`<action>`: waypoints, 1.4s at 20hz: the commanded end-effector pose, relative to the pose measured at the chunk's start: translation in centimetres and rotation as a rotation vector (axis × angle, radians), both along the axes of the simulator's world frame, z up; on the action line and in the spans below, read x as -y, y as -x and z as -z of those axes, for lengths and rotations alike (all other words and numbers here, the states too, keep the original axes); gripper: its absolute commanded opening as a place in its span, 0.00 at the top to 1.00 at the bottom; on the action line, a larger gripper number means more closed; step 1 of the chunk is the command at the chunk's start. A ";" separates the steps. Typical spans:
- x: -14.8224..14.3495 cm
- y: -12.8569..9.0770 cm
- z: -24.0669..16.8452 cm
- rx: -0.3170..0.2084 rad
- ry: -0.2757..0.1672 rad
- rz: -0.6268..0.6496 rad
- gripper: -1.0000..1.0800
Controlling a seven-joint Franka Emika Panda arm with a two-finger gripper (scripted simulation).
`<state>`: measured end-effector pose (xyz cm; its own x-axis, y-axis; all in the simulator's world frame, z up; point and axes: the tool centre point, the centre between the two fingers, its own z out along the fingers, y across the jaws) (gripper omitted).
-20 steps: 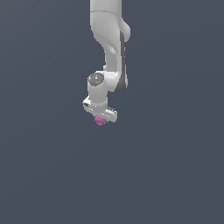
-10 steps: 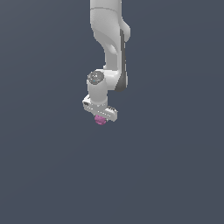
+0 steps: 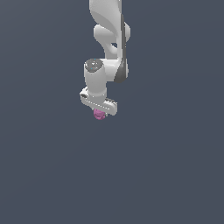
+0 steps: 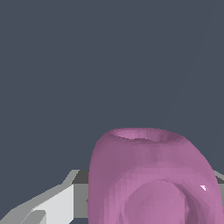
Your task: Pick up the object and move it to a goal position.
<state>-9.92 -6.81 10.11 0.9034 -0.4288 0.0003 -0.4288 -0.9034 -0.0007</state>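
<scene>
The object (image 3: pixel 99 115) is a small magenta-pink lumpy ball that pokes out just below the white gripper (image 3: pixel 99 112). The gripper points down and is shut on it, and its fingers are mostly hidden behind the hand. In the wrist view the object (image 4: pixel 153 175) fills the near field, with one grey-white finger (image 4: pixel 52 203) beside it. Hand and ball hang in mid-air against a plain dark background. The goal position is out of view.
The white arm (image 3: pixel 109 39) comes down from the top of the exterior view. Plain dark grey-blue lies all around, with no other objects, edges or containers in view.
The gripper has risen a little with the object held in it. Its grasp looks unchanged.
</scene>
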 end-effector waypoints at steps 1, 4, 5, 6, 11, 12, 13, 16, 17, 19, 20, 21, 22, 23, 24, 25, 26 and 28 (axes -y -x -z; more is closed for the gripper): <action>0.1 0.0 -2.1 0.001 0.000 0.000 1.00; 0.3 0.1 -5.0 0.000 0.000 0.001 1.00; 0.3 0.1 -6.1 0.000 0.000 0.001 1.00; 0.4 0.2 -7.1 0.000 0.000 0.001 1.00; 0.7 0.2 -12.3 0.000 0.001 0.001 1.00; 0.8 0.3 -13.3 0.000 0.002 0.001 1.00; 0.8 0.3 -14.4 0.000 0.002 0.001 1.00; 1.0 0.3 -17.4 0.000 0.002 0.001 1.00; 1.0 0.3 -18.4 0.000 0.002 0.001 1.00; 1.1 0.3 -20.4 0.000 0.002 0.001 1.00; 1.2 0.3 -21.5 0.000 0.002 0.001 1.00; 1.2 0.3 -22.5 0.000 0.002 0.001 1.00; 1.3 0.3 -23.5 0.000 0.002 0.001 1.00; 1.3 0.3 -24.5 0.000 0.002 0.001 1.00; 1.4 0.3 -25.5 0.000 0.002 0.001 1.00; 1.4 0.3 -26.5 0.000 0.002 0.001 1.00; 1.5 0.3 -27.5 0.000 0.002 0.001 1.00; 1.6 0.3 -29.6 0.000 0.002 0.001 1.00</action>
